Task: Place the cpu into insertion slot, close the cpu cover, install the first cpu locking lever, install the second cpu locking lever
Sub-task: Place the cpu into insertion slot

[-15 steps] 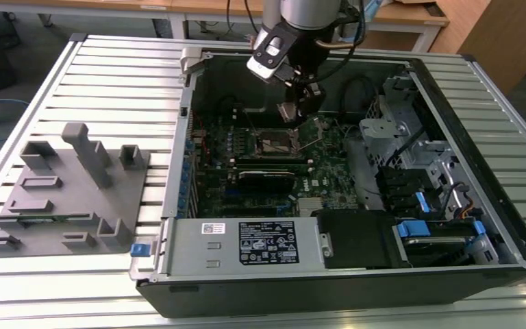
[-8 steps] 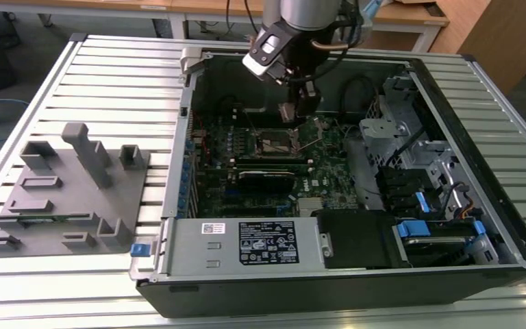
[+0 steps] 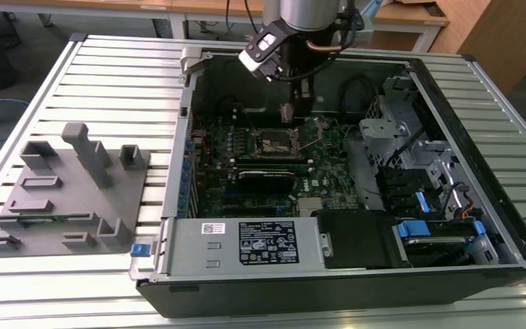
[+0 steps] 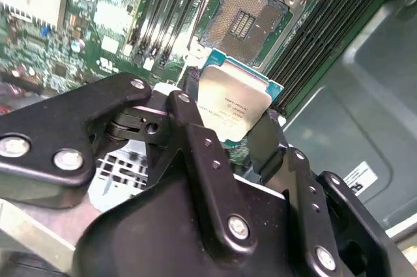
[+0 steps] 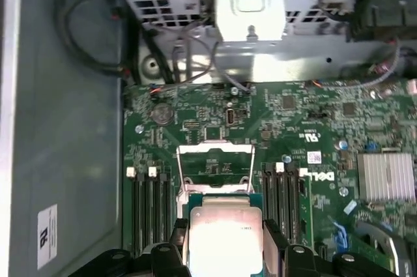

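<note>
Reaching down into the case [image 3: 336,295], the tool [image 4: 221,113] grips the cpu [image 4: 236,102] above the insertion slot [image 4: 244,23].

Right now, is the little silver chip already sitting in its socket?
No: the gripper holds the cpu clear of the socket, which lies open and bare.

1 robot arm [image 3: 304,14] w/ 1 gripper [image 4: 228,120], 2 fingers [image 4: 195,140]; 1 cpu [image 5: 223,234]; 1 socket [image 4: 244,23]; 1 cpu cover [image 5: 215,150]; 1 motherboard [image 5: 293,133]; 1 pc case [image 3: 336,288]; 1 grey fixture [image 3: 71,199]; 1 finned heatsink [image 5: 386,176]; 1 coin batt [image 5: 161,115]; RAM slots [image 5: 148,205] in 2 banks, exact no. unclear
</note>
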Robot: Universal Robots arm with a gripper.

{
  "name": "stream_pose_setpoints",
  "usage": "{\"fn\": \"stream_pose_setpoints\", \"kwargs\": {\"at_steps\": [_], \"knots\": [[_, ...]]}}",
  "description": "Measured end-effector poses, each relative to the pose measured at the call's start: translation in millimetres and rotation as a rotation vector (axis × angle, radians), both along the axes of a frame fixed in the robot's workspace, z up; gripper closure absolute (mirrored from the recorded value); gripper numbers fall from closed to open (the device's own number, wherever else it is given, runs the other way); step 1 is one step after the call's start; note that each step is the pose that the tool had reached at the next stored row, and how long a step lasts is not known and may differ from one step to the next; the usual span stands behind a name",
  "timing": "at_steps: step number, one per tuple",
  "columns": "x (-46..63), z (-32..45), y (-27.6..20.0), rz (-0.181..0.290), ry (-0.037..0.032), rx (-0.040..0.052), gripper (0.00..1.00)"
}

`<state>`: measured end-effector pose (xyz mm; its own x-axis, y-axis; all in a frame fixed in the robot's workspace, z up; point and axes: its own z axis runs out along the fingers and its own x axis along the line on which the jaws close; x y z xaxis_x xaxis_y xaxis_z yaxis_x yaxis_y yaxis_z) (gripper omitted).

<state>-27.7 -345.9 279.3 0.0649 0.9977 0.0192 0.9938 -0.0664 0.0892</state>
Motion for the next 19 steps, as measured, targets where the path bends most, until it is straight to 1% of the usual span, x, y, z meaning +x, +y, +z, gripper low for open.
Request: {"fn": "stream_pose_setpoints", "kwargs": {"at_steps": [5, 6, 19], "knots": [[0.0, -0.8, 0.0, -0.09, 0.0, 0.0, 0.46], [0.0, -0.8, 0.0, -0.098, 0.0002, -0.0002, 0.46], [0.0, -0.9, 0.0, -0.107, 0.0001, 0.0, 0.46]]}}
